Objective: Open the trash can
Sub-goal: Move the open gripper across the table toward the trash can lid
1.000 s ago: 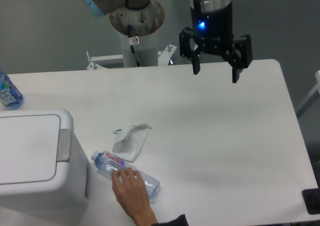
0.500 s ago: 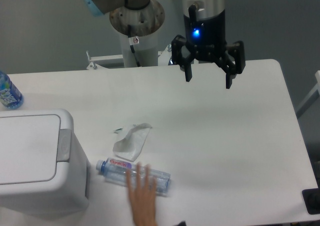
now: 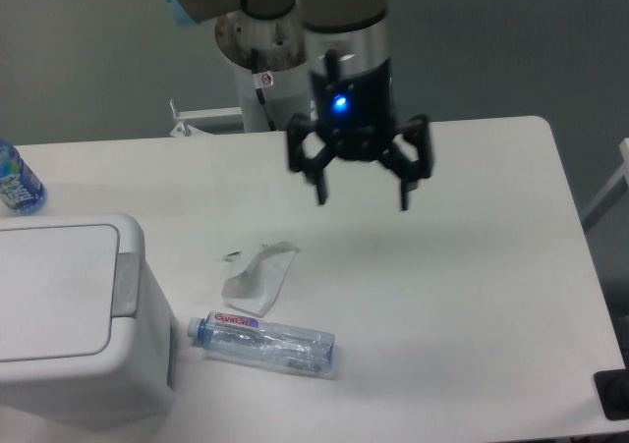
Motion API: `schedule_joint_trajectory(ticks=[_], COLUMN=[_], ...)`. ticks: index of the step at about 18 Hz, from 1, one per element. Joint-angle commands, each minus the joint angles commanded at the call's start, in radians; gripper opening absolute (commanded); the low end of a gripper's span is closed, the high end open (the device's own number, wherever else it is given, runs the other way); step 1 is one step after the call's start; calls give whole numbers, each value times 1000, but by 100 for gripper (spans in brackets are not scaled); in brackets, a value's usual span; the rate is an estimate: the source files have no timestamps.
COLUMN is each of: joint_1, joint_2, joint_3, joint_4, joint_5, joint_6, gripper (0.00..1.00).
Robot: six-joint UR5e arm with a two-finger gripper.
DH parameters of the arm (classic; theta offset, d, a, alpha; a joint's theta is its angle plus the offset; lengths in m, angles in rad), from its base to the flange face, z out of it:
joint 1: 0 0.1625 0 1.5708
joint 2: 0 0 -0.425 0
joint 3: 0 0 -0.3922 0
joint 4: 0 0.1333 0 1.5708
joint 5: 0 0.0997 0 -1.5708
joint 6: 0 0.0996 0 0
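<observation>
Tool (image 3: 361,203) is hanging over the middle of the bench (image 3: 472,296), its two fingers spread wide and holding nothing, a blue light glowing on its body. It looks a little blurred, so I take it to be travelling. Trash can (image 3: 74,315) is sitting well away from the tool, down and to the side at the bench's near corner, with its lid (image 3: 54,288) lying flat and shut and the grey push tab (image 3: 126,284) facing the tool's side. Between tool and can, a crumpled white wrapper (image 3: 257,277) is lying on the bench, and a clear plastic bottle (image 3: 263,343) is lying on its side just below it, close beside the can. Another bottle with a blue label (image 3: 15,180) is standing far off, beyond the can, at the bench's edge.

By my reckoning this is the approach step, with the can not yet touched. The next move is calling for the tool to cross over the wrapper, come down above the grey tab and press it, probably with a fingertip, staying clear of the bottle.
</observation>
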Motion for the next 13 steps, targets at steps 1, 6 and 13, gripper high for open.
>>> schedule_joint_trajectory(ticks=[1,6,13], joint_1=[-17,-57,-117], joint_2=[-11,-35,-71], joint_3=[-2,5,6], joint_4=[14,54,63], joint_5=[-12,-164,-181], joint_6=[-52,-212,-235], gripper=[100,100,100])
